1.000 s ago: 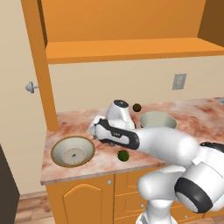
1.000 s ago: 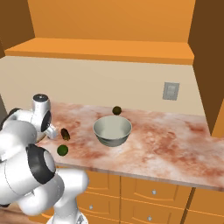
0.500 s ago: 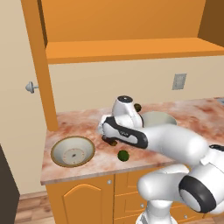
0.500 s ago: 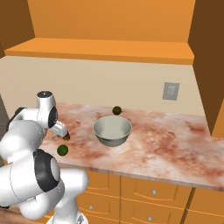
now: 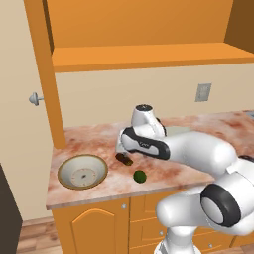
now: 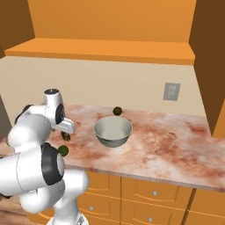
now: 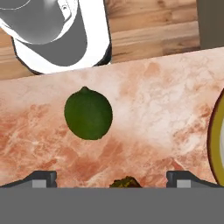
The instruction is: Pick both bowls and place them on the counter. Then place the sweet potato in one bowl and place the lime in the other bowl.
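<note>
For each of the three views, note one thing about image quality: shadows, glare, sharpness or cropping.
Left base view: even, soft light, with only a faint shadow under the lime on the counter. Right base view: the grey-green bowl shows a pale sheen inside, no harsh glare. Hand view: sharp; the lime is crisp, while the sweet potato and the cream bowl are cut off at the edges.

Mottled polished marble counter [image 7: 148, 113]; matt lime [image 7: 88, 113].

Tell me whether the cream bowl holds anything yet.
Empty. The cream bowl shows a bare inside; the sweet potato and the lime both lie on the counter beside it.
</note>
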